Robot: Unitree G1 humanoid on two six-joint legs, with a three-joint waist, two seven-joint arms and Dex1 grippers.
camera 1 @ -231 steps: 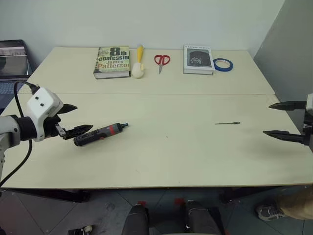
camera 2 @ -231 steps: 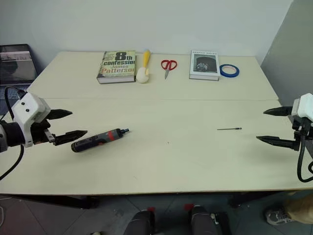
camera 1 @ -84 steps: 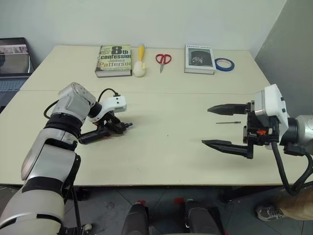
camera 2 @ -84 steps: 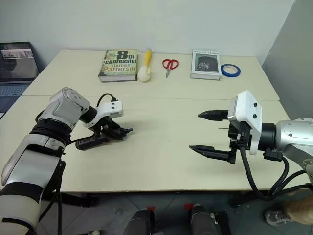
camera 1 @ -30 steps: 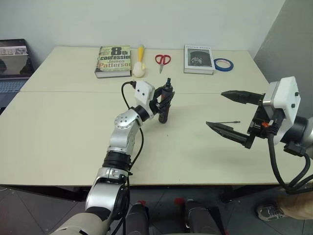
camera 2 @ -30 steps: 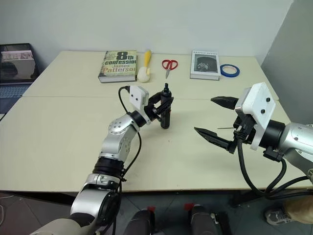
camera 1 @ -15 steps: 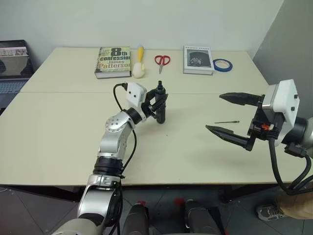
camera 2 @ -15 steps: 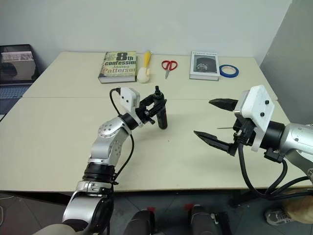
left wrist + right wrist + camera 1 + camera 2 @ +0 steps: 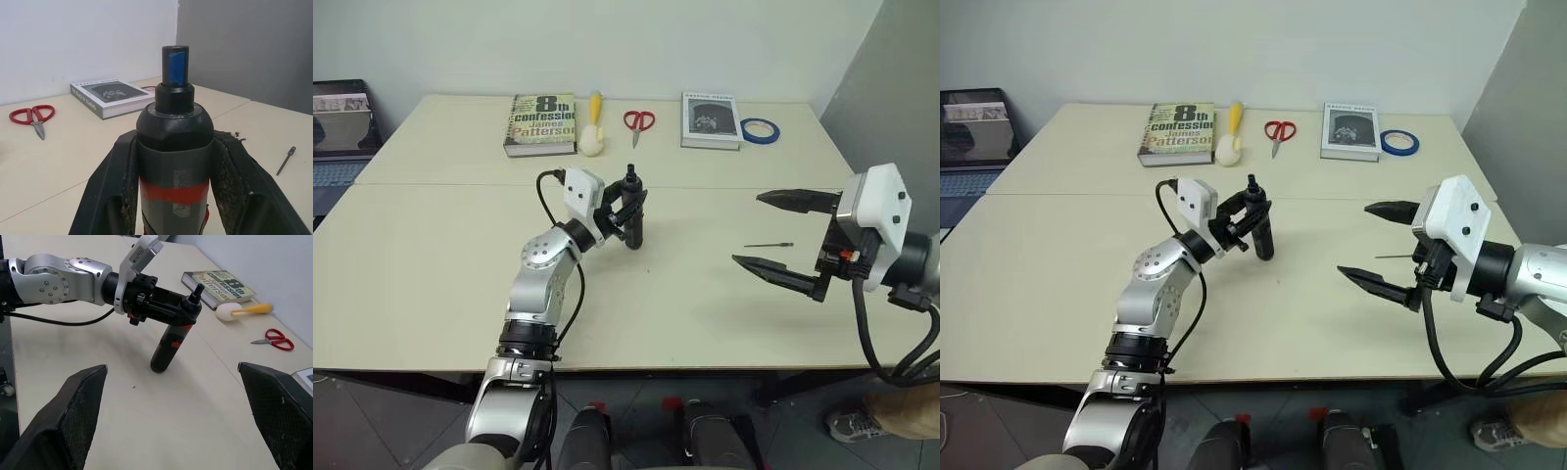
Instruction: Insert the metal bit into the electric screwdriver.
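The electric screwdriver [image 9: 633, 223] is a black cylinder with a red band. It stands nearly upright over the middle of the table, tip up, its base close to the tabletop. My left gripper [image 9: 627, 204] is shut on its body, and in the left wrist view both fingers [image 9: 113, 191] press its sides at the red band [image 9: 172, 192]. The metal bit [image 9: 769, 245] lies flat on the table to the right, a thin dark rod. My right gripper [image 9: 749, 228] hovers well above the table, open wide and holding nothing.
Along the table's far edge lie a paperback book [image 9: 541, 123], a yellow-handled brush [image 9: 593, 125], red scissors [image 9: 635, 122], a second book [image 9: 710, 119] and a blue tape roll [image 9: 760, 129]. A laptop [image 9: 335, 137] sits off the left side. A grey wall [image 9: 891, 88] borders the right.
My left arm has lifted the screwdriver from the left of the table and turned it upright over the middle. The right gripper has stayed open and moved in from the right edge.
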